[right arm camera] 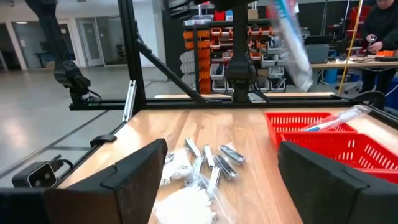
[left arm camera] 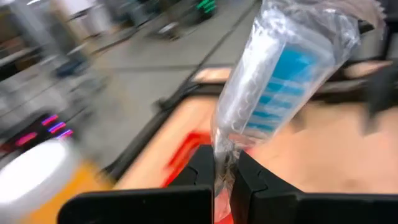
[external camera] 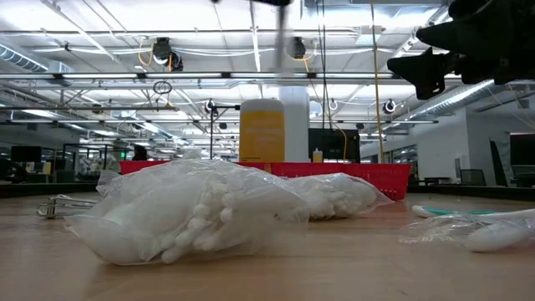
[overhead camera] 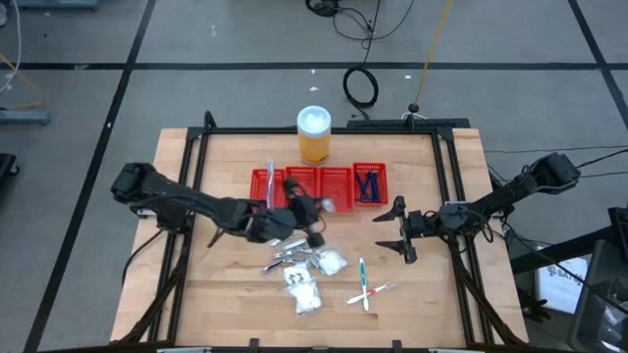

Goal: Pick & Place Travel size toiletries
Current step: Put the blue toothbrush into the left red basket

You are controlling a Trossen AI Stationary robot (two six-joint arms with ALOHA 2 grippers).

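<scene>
My left gripper hovers over the red tray and is shut on a clear-wrapped stick with blue print, which also shows in the right wrist view as the stick in the air. My right gripper hangs open to the right of the pile, touching nothing. On the table lie silvery nail clippers, white packets and wrapped sticks. Dark blue razors lie in the tray's right compartment, and one stick leans out of its left one. My left gripper pinches the stick's clear wrap at its narrow end between the two fingers. The stick runs on straight out from the fingertips, lifted clear of the table and the tray, and hangs tilted in the air.
An orange jar with a white lid stands just beyond the tray. A black frame rims the table. Bare wood lies at the near right and near left of the pile.
</scene>
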